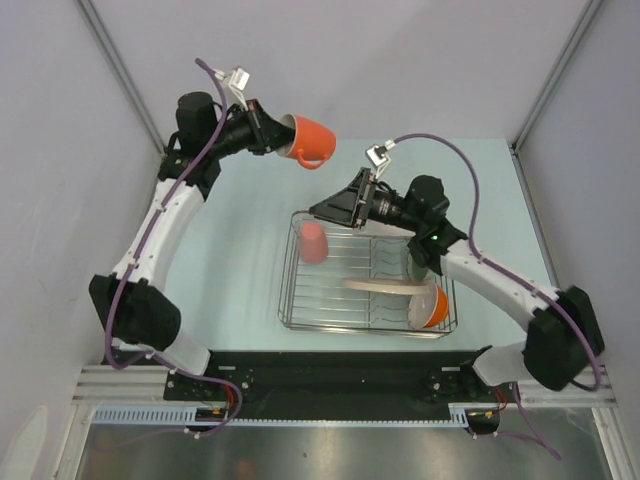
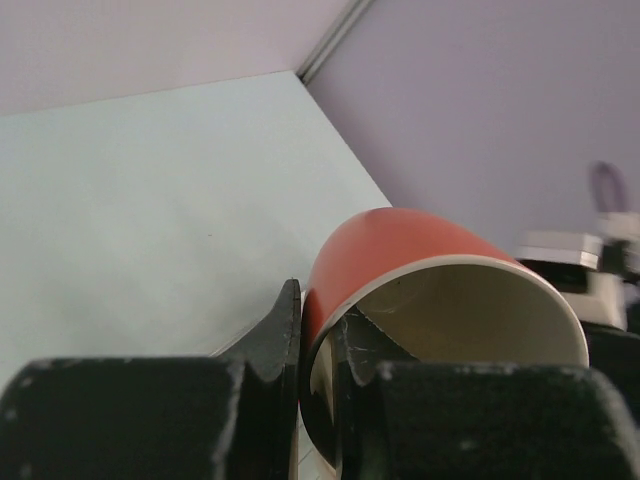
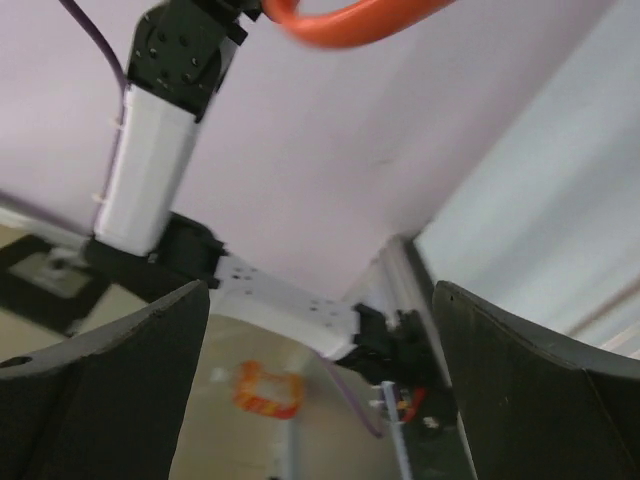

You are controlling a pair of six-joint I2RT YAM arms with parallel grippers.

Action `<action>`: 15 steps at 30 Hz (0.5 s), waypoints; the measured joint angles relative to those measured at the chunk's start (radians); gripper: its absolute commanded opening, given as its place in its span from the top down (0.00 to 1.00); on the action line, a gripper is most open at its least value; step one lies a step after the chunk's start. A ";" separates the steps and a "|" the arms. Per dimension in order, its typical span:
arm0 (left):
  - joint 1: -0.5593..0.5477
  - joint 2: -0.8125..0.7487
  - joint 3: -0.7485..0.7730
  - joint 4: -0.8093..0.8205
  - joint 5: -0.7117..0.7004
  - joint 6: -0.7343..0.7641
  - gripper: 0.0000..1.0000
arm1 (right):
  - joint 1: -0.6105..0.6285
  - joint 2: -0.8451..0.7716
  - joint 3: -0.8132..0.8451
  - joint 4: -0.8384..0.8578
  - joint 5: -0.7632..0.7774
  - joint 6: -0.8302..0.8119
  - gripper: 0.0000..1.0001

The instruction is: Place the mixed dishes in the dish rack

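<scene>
The orange mug (image 1: 312,141) is gripped by the left gripper (image 1: 284,135) and is carried on its side, in the air above the pale table (image 1: 230,250), beyond the far left corner of the dish rack (image 1: 300,315) and apart from it. In the left wrist view the mug's wall is seen to be pinched at the rim – one finger (image 2: 275,335) is pressed against the orange outside, the other is set against the cream inside. The right gripper (image 1: 325,208) is held over the far left part of the rack with its jaws spread wide, and nothing is seen between the two fingers (image 3: 110,390) in its own camera – only the left arm and the mug's handle above. Inside the rack a pink cup (image 1: 314,242) is placed near the far left corner, a cream-pink plate (image 1: 385,286) is laid across the middle, and an orange white-lined bowl (image 1: 431,306) is propped on its side at the near right corner. A pale green bowl (image 1: 412,262) is partly hidden under the right arm.
</scene>
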 measured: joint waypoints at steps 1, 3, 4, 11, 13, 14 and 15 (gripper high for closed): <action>0.000 -0.029 -0.018 0.006 0.016 0.008 1.00 | 0.003 0.047 -0.015 0.122 -0.035 0.091 0.00; -0.001 -0.075 -0.044 0.027 0.036 0.021 1.00 | 0.003 0.129 -0.031 0.324 -0.071 0.249 0.00; -0.001 -0.101 -0.059 0.045 0.039 0.029 1.00 | 0.003 0.181 -0.038 0.452 -0.074 0.353 0.00; 0.000 -0.161 -0.100 0.085 -0.013 0.110 1.00 | 0.012 0.298 -0.072 0.754 0.006 0.618 0.00; 0.000 -0.168 -0.130 0.087 -0.035 0.131 1.00 | 0.014 0.293 -0.072 0.798 0.027 0.621 0.00; 0.000 -0.174 -0.147 0.084 -0.043 0.136 1.00 | 0.014 0.288 -0.072 0.814 0.038 0.621 0.02; 0.000 -0.179 -0.169 0.084 -0.050 0.141 1.00 | 0.014 0.285 -0.072 0.828 0.045 0.623 0.06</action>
